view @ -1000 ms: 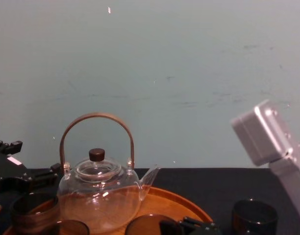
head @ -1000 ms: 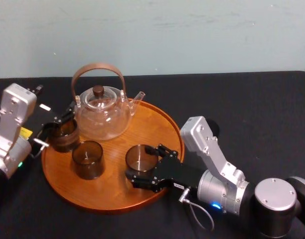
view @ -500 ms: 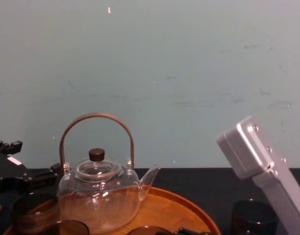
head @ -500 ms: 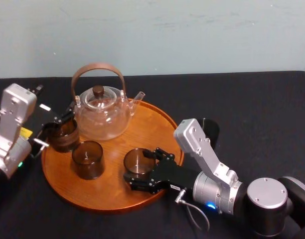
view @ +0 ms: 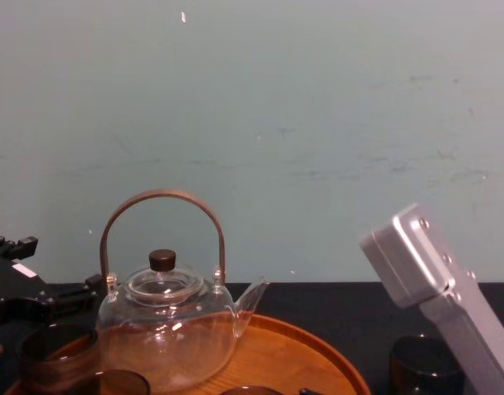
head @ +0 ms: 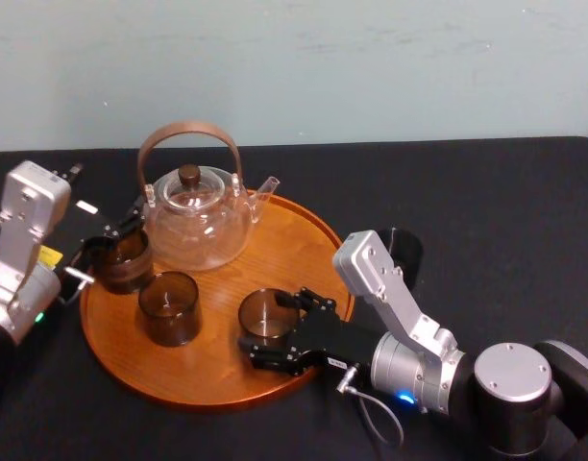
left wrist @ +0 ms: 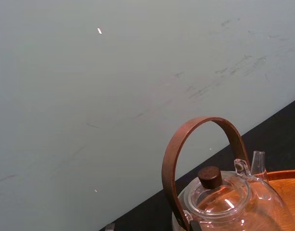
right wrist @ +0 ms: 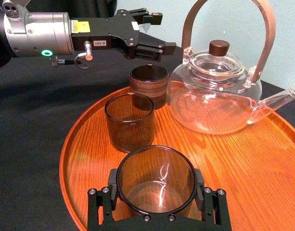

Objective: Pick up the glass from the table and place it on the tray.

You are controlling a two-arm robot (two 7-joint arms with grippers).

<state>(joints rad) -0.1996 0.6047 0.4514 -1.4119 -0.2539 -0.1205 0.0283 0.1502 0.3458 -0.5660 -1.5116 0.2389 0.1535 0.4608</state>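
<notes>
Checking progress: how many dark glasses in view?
4. On the tray: near glass in right gripper, middle glass, left glass by left gripper. Fourth glass on the table behind the right arm.

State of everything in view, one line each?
Front dark smoky-brown glass tumbler: upright, empty, over tray.
Right gripper: shut on front tumbler.
Middle tumbler: upright, empty, on tray.
Rear-left tumbler: upright, on tray.
Left gripper: open, by rear-left tumbler.
Clear glass teapot: upright, lid on, on tray.
Round orange-brown wooden tray: flat on table.
Fourth tumbler: upright, on table beside tray.
</notes>
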